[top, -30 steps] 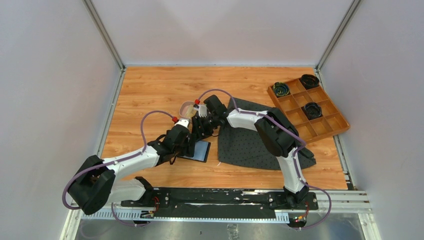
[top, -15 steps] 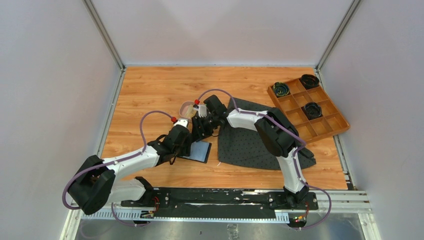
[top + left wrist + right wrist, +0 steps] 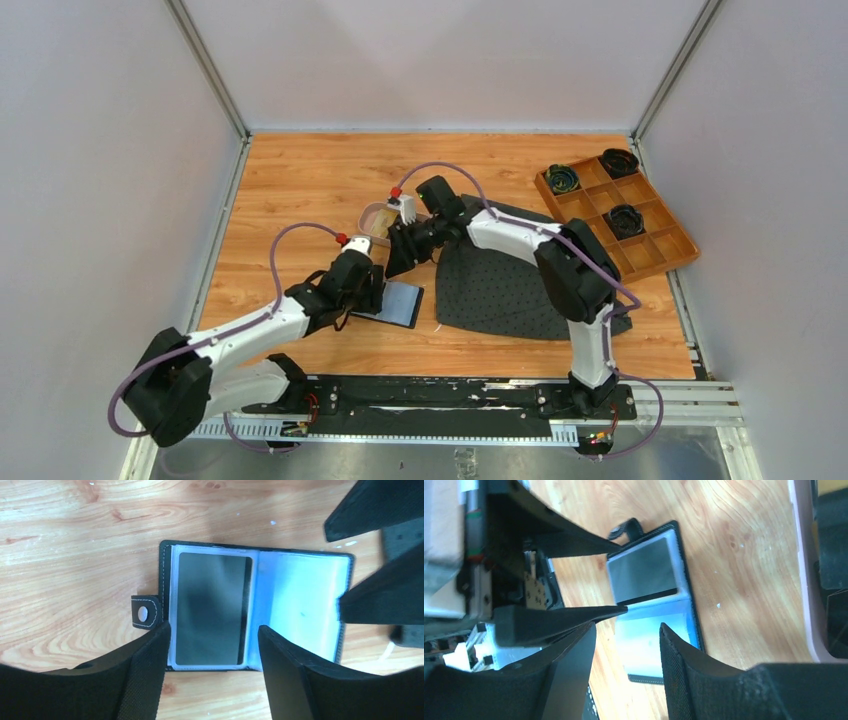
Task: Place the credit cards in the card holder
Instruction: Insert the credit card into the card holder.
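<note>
Card holder [image 3: 392,303] lies open and flat on the wood table [image 3: 300,180], near-centre, just left of the dark dotted cloth [image 3: 500,285]. In the left wrist view the holder [image 3: 300,595] has a dark card [image 3: 212,607] in the clear pocket on the snap-tab [image 3: 145,612] side; the other page is pale clear sleeve. The right wrist view shows the same card [image 3: 644,575] in the same pocket. Card face is too blurred to read any print or brand.

Left gripper [image 3: 214,630] has its jaws apart with nothing clamped, tips over the holder's near edge, one tip just beside the snap tab. Can't tell if they touch it.
Right gripper [image 3: 628,627] is also part-open and empty, above the holder's sleeve page, facing the left gripper's tips.

Versus a second ago:
- right wrist has swung toward the far side, so more of the pinkish tray [image 3: 375,213] shows
- left arm has shifted left and nearer at the elbow, gripper [image 3: 366,296] stays at the holder
- holder, cloth and the orange-brown compartment box [image 3: 655,245] at far right have not moved
</note>
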Available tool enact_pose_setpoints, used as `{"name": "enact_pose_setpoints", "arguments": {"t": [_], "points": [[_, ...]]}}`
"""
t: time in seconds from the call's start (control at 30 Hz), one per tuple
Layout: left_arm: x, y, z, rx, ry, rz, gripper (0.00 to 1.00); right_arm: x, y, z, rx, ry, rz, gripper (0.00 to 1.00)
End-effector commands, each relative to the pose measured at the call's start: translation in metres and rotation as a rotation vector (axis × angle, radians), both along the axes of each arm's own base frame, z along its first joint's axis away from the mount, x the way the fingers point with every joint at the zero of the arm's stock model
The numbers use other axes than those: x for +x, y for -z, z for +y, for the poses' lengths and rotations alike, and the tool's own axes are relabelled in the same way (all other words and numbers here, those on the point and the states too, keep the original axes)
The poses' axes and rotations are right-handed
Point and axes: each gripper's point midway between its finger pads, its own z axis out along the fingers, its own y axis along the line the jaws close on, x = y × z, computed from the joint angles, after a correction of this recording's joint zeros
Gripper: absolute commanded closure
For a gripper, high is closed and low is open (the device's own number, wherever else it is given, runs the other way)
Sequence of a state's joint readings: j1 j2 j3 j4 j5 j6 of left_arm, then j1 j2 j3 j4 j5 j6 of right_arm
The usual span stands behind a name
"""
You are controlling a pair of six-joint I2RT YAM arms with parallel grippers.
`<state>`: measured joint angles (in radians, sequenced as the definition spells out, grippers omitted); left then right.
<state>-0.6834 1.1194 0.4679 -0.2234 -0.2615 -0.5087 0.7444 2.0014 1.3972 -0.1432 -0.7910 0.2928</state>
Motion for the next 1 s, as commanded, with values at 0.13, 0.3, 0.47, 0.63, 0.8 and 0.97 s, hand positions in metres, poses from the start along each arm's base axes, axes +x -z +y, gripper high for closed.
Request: {"name": "enact_pose_setpoints", "arguments": {"t": [0.13, 0.3, 0.47, 0.63, 0.8, 0.97], "points": [[-0.002, -0.055, -0.003, -0.100, 0.029, -0.121, 0.19, -0.024, -0.066, -0.040, 0.196, -0.281, -0.270, 0.46], [-0.006, -0.092, -0.006, -0.194, 0.063, -0.195, 0.01, -0.037, -0.090, -0.068, 0.240, -0.389, -0.431, 0.47], [-0.011, -0.144, -0.014, -0.285, 0.115, -0.243, 0.00, -0.034, -0.108, -0.090, 0.202, -0.391, -0.548, 0.47], [-0.017, -0.214, -0.039, -0.431, 0.221, -0.262, 0.00, -0.019, -0.121, -0.123, 0.124, -0.341, -0.670, 0.35], [-0.021, -0.295, -0.067, -0.621, 0.275, -0.258, 0.00, -0.009, -0.122, -0.160, 0.103, -0.237, -0.687, 0.29], [-0.010, -0.359, -0.056, -0.736, 0.093, -0.290, 0.00, -0.002, -0.115, -0.190, 0.095, -0.133, -0.696, 0.26]]}}
